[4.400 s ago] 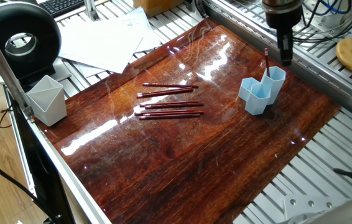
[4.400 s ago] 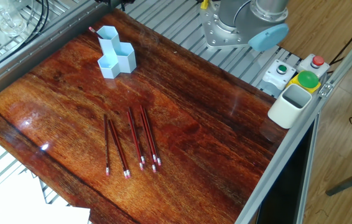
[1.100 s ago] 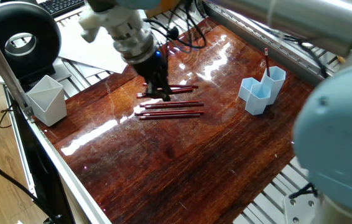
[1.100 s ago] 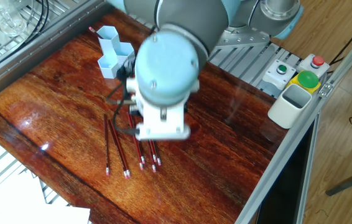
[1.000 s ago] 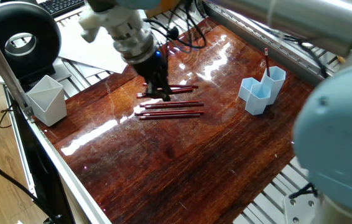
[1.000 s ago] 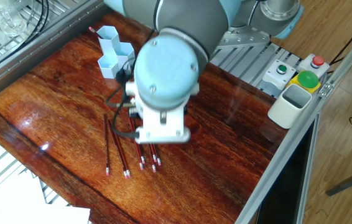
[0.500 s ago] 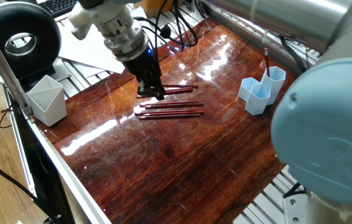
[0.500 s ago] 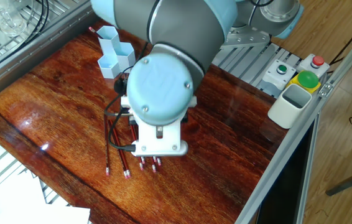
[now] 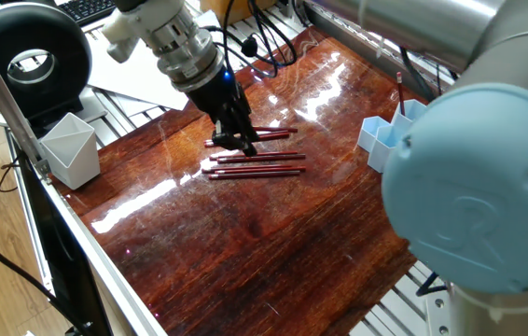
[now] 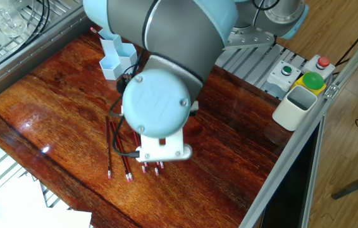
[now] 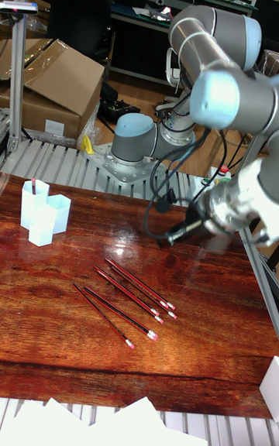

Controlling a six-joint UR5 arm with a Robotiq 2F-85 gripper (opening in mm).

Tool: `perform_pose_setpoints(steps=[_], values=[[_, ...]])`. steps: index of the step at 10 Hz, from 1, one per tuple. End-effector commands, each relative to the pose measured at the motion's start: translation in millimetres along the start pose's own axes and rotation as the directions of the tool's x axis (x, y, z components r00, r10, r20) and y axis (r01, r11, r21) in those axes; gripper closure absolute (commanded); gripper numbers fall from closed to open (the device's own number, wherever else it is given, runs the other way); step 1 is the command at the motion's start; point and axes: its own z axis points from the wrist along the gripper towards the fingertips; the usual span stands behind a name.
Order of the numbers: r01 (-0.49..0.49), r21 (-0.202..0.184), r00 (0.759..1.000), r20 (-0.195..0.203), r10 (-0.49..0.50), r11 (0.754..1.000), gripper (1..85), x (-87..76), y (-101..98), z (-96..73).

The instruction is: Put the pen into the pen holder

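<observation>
We find the jaws (image 9: pixel 242 142) low over the red pens (image 9: pixel 257 164) lying loose mid-tabletop (image 9: pixel 273 233), tips still above them; they are parted, not closed on any pen. The light blue pen holder (image 11: pixel 43 214) stands well apart near the far edge, one pen (image 9: pixel 399 93) upright in it. A grey-white cup (image 9: pixel 70 149) sits beside a tabletop corner.

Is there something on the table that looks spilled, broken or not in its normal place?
Nothing stands out. The loose pens lie in a neat row on the table, one pen stands in the pen holder, and the gripper is over the row.
</observation>
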Motion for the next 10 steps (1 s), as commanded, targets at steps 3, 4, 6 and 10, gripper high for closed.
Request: perform_pose_setpoints(steps=[3, 4, 6, 10], values=[[0.032, 0.022, 0.999, -0.024, -0.031, 0.999, 51.3, -42.1, -16.3, 35.7], [0.038, 0.026, 0.999, -0.032, -0.037, 0.999, 51.7, -43.5, -17.1, 38.6], [0.043, 0.048, 0.999, -0.023, -0.042, 0.998, 52.0, -55.0, -25.6, 45.8], [0.049, 0.077, 0.999, -0.015, -0.048, 0.996, 52.0, -69.2, -34.7, 56.4]])
